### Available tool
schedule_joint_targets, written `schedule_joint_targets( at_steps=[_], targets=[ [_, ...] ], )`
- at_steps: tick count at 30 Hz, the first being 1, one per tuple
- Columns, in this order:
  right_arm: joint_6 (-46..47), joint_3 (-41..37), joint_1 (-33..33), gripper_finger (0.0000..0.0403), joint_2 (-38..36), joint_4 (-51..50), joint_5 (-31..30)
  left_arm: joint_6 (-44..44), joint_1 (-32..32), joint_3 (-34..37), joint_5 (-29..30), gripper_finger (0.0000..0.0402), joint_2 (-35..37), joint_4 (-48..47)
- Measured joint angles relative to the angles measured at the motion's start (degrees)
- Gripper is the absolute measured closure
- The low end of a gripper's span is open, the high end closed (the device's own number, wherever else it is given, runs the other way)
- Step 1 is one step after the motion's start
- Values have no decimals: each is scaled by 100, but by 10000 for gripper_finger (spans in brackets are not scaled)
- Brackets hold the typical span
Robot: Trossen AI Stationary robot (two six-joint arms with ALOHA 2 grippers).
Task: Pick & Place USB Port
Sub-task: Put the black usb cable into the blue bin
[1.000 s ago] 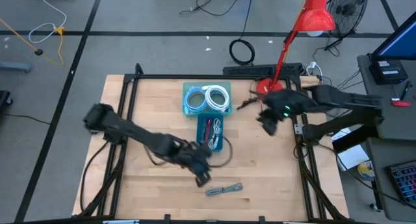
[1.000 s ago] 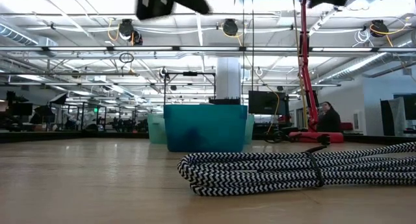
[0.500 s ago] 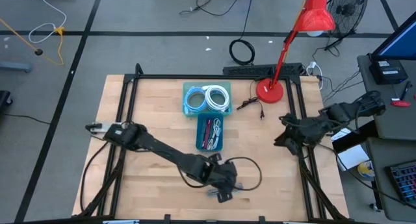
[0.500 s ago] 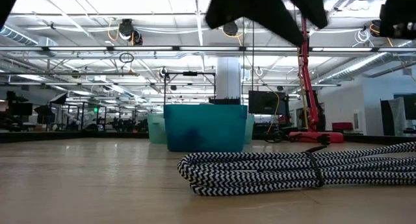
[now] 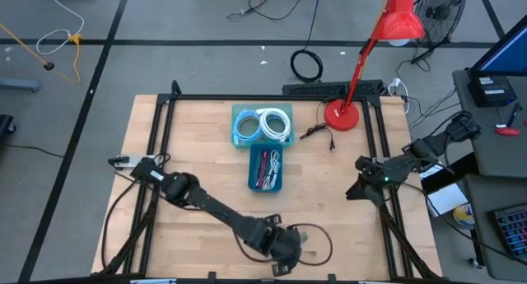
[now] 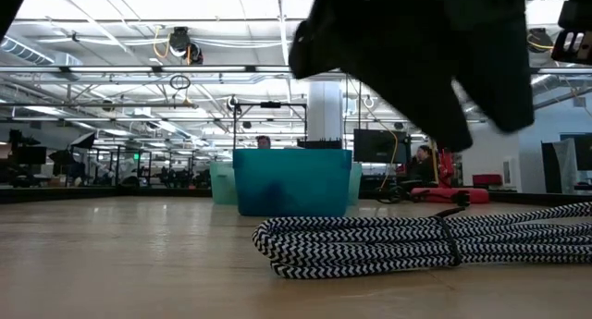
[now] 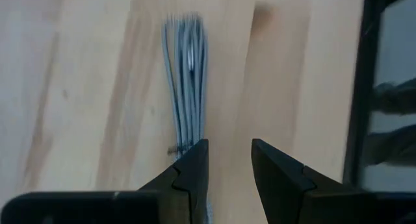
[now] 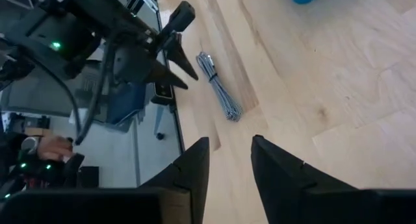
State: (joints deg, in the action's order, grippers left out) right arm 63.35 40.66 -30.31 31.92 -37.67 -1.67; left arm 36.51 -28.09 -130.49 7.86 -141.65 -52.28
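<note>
A bundled black-and-white braided cable (image 6: 416, 245) lies flat on the wooden table near its front edge. It also shows in the left wrist view (image 7: 186, 81) and the right wrist view (image 8: 219, 89). My left gripper (image 7: 227, 162) is open and hangs above the cable without touching it. The cable's near end runs under one finger's side. In the high view the left gripper (image 5: 282, 258) hides the cable. My right gripper (image 8: 229, 165) is open and empty at the table's right edge (image 5: 354, 188).
A teal bin (image 5: 265, 169) holding cables stands mid-table, and a lighter bin (image 5: 262, 125) of coiled white cables stands behind it. A red desk lamp (image 5: 339, 115) and a small black lead (image 5: 317, 132) are at the far right. The black frame rail (image 7: 364, 87) runs along the table's front edge.
My left gripper has swung from beside the teal bin toward the table's near edge and come down over the cable bundle, still open. My right gripper has drawn back from the middle toward the table's right edge. The cable has stayed where it was.
</note>
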Motion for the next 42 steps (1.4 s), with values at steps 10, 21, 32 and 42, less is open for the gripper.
schedule_joint_targets(
  at_steps=[10,21,32,42],
  targets=[
    [-2,0,-277,303,-13,192,0,460,-114,5,222,284,-400,-345],
    [-108,0,-482,303,-17,720,-1,1368,97,-42,-301,293,-832,-335],
    [-211,0,-721,303,-10,1095,-175,3259,373,44,-46,396,-383,55],
    [-399,4,-928,303,26,1400,-607,4425,996,-27,1920,399,1230,-793]
  ],
)
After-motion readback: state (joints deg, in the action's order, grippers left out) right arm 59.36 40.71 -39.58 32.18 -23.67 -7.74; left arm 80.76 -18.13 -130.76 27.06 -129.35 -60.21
